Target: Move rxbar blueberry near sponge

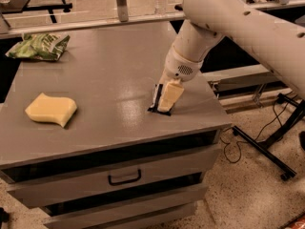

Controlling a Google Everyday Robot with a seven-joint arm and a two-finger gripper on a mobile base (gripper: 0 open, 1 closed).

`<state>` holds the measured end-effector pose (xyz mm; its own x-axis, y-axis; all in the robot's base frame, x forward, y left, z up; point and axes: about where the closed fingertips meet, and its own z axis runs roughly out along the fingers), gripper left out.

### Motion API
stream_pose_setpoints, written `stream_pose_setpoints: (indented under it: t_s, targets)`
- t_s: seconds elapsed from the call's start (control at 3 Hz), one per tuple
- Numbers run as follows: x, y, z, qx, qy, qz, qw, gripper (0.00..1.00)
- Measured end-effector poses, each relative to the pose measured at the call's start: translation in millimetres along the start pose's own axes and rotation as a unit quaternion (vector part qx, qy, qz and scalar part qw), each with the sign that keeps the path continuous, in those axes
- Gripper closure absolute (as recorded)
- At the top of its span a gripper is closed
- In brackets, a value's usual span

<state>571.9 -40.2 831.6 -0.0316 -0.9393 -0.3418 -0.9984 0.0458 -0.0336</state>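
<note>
The rxbar blueberry (pixel 155 99) is a dark navy wrapper on the grey table (pixel 109 75), near the front right edge. My gripper (pixel 165 105) has come down right on it, tips at table level, and covers most of the bar's right side. Only a dark strip of the bar shows to the left of the gripper. The sponge (pixel 51 109) is a thick pale yellow wavy block lying on the left part of the table, far from the bar and the gripper.
A crinkled green chip bag (pixel 39 46) lies at the table's back left corner. The table has drawers with a handle (pixel 124 178) below the front edge. A black stand with cables (pixel 267 142) is on the floor to the right.
</note>
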Motion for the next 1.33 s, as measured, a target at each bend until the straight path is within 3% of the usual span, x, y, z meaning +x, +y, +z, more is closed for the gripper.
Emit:
stream_pose_setpoints:
  t_s: [0.33, 0.67, 1.0, 1.33]
  targets:
    - [-6, -2, -7, 0.008, -0.016, -0.002, 0.9998, 0.83]
    - [-28, -3, -21, 0.006, -0.044, -0.02, 0.9988, 1.0]
    - [-68, -5, -37, 0.005, -0.068, -0.057, 0.996, 1.0]
    - [-114, -4, -33, -0.007, -0.081, -0.095, 0.9921, 1.0]
